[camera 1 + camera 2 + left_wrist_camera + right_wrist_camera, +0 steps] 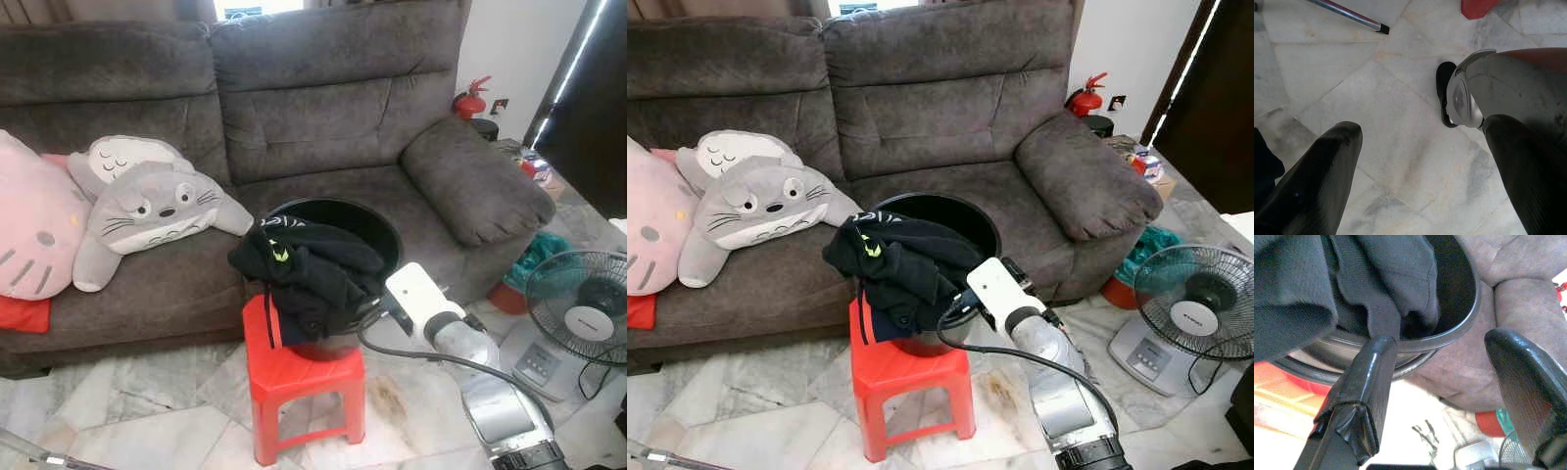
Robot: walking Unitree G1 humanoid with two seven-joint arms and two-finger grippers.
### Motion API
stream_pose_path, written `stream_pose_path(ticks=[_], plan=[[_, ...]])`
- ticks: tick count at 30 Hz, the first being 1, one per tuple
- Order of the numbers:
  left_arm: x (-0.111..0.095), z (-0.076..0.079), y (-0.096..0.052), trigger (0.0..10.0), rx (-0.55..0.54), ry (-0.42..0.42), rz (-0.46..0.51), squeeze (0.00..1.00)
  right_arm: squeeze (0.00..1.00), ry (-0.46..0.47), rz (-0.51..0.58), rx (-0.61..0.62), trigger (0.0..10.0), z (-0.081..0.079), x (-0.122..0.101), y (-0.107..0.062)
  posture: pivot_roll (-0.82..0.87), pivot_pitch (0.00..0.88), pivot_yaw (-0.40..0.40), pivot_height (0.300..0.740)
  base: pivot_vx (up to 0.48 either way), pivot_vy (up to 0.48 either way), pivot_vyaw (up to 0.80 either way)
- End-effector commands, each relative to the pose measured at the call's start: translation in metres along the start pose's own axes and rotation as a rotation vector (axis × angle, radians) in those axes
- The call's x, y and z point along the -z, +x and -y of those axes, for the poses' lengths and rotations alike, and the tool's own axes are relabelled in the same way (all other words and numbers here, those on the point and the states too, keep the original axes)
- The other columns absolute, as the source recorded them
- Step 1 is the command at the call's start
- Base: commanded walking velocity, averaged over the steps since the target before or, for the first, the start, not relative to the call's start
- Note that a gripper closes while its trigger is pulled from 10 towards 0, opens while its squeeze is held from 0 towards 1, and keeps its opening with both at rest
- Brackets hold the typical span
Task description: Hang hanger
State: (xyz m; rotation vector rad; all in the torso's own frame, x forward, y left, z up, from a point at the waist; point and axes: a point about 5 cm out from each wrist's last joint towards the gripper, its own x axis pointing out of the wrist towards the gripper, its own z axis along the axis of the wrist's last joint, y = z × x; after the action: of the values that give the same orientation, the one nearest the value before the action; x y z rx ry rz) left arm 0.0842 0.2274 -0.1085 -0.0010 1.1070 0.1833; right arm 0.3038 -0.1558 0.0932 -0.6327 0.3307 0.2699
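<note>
A black bucket [364, 221] stands on a small red plastic stool [294, 377] in front of a grey sofa [323, 108]. Dark clothes [309, 269] with yellow-green marks are heaped in the bucket and spill over its near rim. My right arm reaches in from the lower right, and its gripper [1444, 345] is open at the bucket's right rim [1459, 323], beside the cloth [1376, 279], holding nothing. The left gripper [1420, 132] hangs open over the marble floor, with nothing between its fingers.
A grey plush toy [147, 211] and a pink cushion [34, 235] lie on the sofa's left seat. A floor fan [578, 304] stands at the right, a red fire extinguisher [470, 98] behind the armrest. A metal pole [1352, 15] lies on the floor near my foot [1459, 95].
</note>
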Motion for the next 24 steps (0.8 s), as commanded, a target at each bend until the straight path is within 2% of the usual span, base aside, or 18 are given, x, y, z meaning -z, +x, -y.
stream_pose_path(ticks=[1, 7, 24], plan=[[0.0021, -0.0033, -0.0008, 10.0, 0.003, 0.036, -0.011, 0.0, 0.0, -0.024, 0.007, -0.017, 10.0, 0.0008, -0.0008, 0.0071, -0.19, 0.0, 0.036, 0.732, 0.0, 0.0, 0.0], [0.0024, -0.0038, -0.0009, 10.0, 0.004, 0.039, -0.011, 0.0, 0.0, -0.028, 0.023, -0.058, 10.0, -0.0041, -0.0054, 0.0135, -0.19, 0.0, 0.039, 0.732, 0.0, 0.0, 0.0], [0.0024, -0.0038, -0.0009, 10.0, 0.004, 0.039, -0.011, 0.0, 0.0, -0.028, 0.023, -0.058, 10.0, -0.0041, -0.0054, 0.0135, -0.19, 0.0, 0.039, 0.732, 0.0, 0.0, 0.0]])
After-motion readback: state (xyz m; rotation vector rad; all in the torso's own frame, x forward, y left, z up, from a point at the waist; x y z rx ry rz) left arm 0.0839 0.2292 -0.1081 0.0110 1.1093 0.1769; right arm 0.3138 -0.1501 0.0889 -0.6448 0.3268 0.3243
